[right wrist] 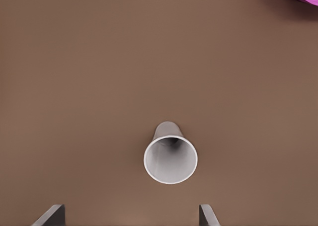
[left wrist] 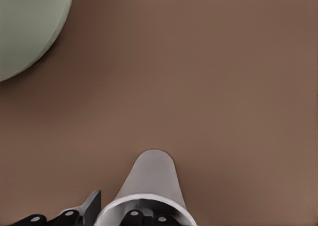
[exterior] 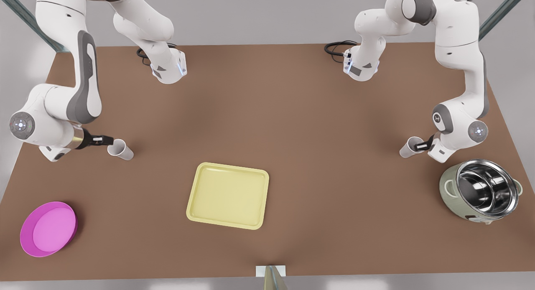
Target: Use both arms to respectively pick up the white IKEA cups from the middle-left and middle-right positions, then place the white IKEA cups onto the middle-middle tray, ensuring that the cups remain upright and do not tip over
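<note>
Front view: left claw [exterior: 423, 146] straddles one cup's [exterior: 410, 147] rim for the lift, right claw [exterior: 105, 139] gapes beside the other cup [exterior: 120, 149], both well apart from tray [exterior: 228, 195].

I count two white cups: one [exterior: 121, 149] just beside my right gripper [exterior: 106, 138], one [exterior: 411, 147] at my left gripper [exterior: 423, 146], whose finger sits over its rim. One pale yellow tray [exterior: 228, 195] lies between my hands. One magenta dish [exterior: 48, 228] sits near my right arm, one green pot [exterior: 480, 194] with a steel bowl inside near my left.
</note>
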Motion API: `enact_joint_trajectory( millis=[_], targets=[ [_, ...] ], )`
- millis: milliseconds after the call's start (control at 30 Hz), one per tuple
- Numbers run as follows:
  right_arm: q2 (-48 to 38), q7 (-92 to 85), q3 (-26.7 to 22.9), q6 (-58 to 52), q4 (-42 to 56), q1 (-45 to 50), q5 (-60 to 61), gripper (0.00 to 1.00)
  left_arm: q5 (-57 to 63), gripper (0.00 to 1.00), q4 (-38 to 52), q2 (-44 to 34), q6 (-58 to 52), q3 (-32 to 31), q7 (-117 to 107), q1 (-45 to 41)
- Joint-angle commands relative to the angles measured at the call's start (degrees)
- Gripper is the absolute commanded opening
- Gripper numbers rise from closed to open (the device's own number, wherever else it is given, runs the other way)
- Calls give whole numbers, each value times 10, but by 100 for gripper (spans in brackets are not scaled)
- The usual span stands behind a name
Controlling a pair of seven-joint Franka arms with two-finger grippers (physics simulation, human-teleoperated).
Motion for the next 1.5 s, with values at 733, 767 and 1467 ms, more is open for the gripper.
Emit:
enact_joint_trajectory(
  millis=[733, 767, 1467],
  targets=[
    [74, -98, -6, 253, -124, -82, 28, 100, -60, 21, 421, 164, -102, -259, -705, -211],
    [68, -112, -6, 258, -135, -86, 35, 100, -55, 21, 441, 181, -98, -258, -747, -237],
    [85, -134, -12, 357, -209, -93, 53, 80, -53, 21, 651, 386, -52, -266, -804, -331]
  ],
)
